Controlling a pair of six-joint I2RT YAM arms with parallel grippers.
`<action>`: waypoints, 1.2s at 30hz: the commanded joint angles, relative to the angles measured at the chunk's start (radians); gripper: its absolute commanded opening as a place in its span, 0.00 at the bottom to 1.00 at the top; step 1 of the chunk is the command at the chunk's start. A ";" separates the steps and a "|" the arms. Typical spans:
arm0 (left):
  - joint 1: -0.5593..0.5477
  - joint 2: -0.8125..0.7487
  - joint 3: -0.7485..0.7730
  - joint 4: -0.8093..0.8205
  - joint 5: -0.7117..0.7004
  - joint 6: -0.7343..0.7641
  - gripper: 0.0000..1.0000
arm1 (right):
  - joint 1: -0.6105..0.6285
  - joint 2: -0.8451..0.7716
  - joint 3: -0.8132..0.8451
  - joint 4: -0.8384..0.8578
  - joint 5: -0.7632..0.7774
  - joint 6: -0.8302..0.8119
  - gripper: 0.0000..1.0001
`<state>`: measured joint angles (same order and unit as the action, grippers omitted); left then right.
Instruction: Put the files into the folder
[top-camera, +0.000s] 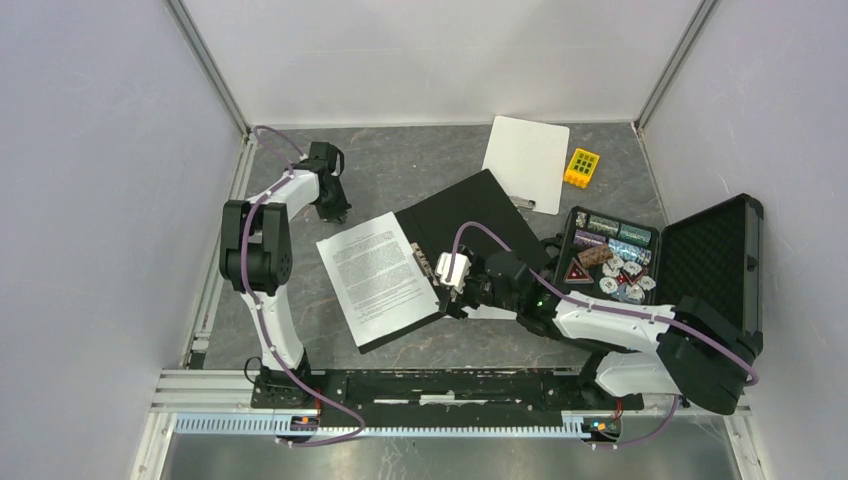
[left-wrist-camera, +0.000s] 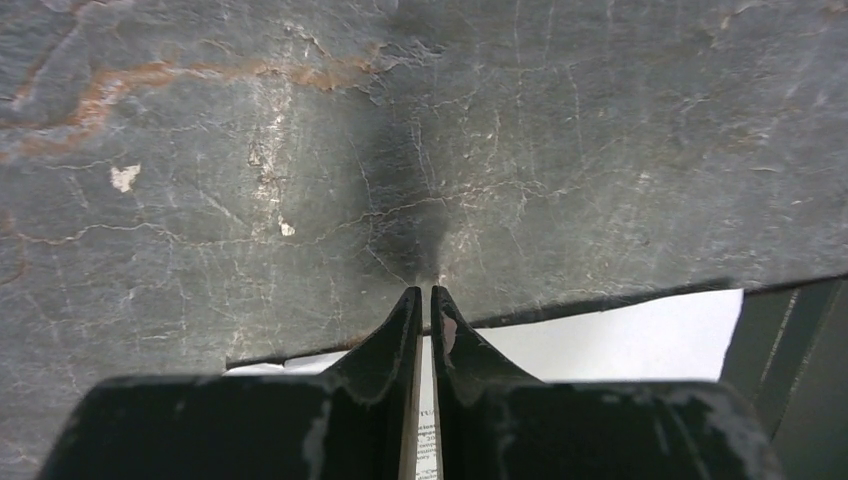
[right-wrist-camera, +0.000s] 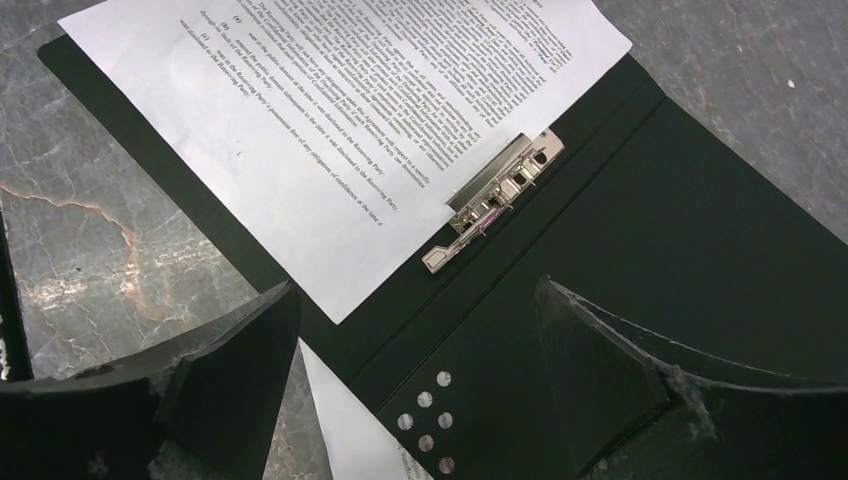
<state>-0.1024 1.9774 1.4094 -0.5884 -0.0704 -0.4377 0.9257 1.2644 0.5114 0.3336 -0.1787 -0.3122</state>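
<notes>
The folder (top-camera: 478, 218) lies open in the middle of the table, black inside up. One printed sheet (top-camera: 378, 272) lies on its left half, its edge by the metal clip (top-camera: 427, 264). My right gripper (top-camera: 455, 272) hovers open over the clip. In the right wrist view the gripper (right-wrist-camera: 417, 285) spans the folder's spine (right-wrist-camera: 700, 240) below the clip (right-wrist-camera: 495, 195) and sheet (right-wrist-camera: 330, 130). A second sheet (right-wrist-camera: 345, 430) pokes out from under the folder. My left gripper (top-camera: 335, 207) is shut at the sheet's far corner, with its tips (left-wrist-camera: 425, 292) just short of the paper's edge (left-wrist-camera: 620, 330).
A blank white clipboard (top-camera: 527, 162) and a yellow block (top-camera: 581, 167) lie at the back. An open black case (top-camera: 700, 255) holding small items stands at the right, beside my right arm. Grey walls close in the left, back and right sides.
</notes>
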 joint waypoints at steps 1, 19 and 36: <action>0.000 0.025 0.039 0.024 0.044 0.047 0.13 | 0.001 -0.035 -0.012 0.044 0.039 -0.024 0.93; -0.002 0.015 -0.023 0.024 0.141 0.011 0.15 | 0.000 -0.061 -0.028 0.048 0.075 -0.018 0.94; -0.003 -0.012 -0.084 0.053 0.181 -0.017 0.15 | 0.001 -0.034 -0.016 0.051 0.066 -0.008 0.94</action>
<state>-0.1024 1.9831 1.3571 -0.5392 0.0883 -0.4366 0.9257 1.2266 0.4908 0.3431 -0.1184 -0.3199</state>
